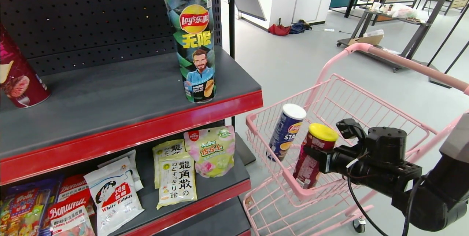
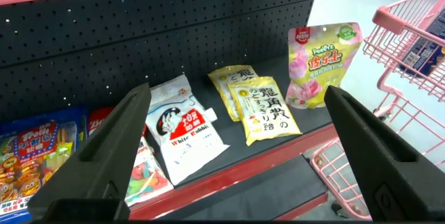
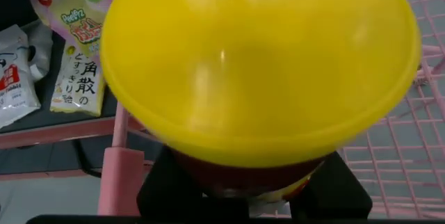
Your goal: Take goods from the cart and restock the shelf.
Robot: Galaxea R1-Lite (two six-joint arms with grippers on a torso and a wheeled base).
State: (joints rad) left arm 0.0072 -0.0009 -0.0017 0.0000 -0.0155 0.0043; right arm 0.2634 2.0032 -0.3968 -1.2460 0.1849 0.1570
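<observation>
My left tool (image 2: 238, 95) hangs open in front of the lower level of the shelf (image 1: 110, 100), its two dark fingers (image 2: 115, 151) spread wide with nothing between them. On the upper level, a maroon can (image 1: 20, 78) stands at the far left. A tall green can (image 1: 194, 41) with a yellow lid stands upright near the right front corner.

On the level below lie flat packets. Colourful gummy bags come first, then a white bag, then two yellow sachets (image 1: 176, 183), one overlapping the other. To their right a green-and-pink pouch (image 1: 212, 151) leans at the back.

Right of the shelf is the pink wire cart (image 1: 329, 82). A blue can (image 1: 285, 131) with a white lid leans inside it at the front end nearest the shelf. Just beside that, my right tool (image 1: 316, 157) is clamped on the red can (image 1: 306, 172) just under its yellow lid (image 3: 257, 64). The can is nearly upright at the cart's near rim. I cannot tell whether its base is touching the basket.
</observation>
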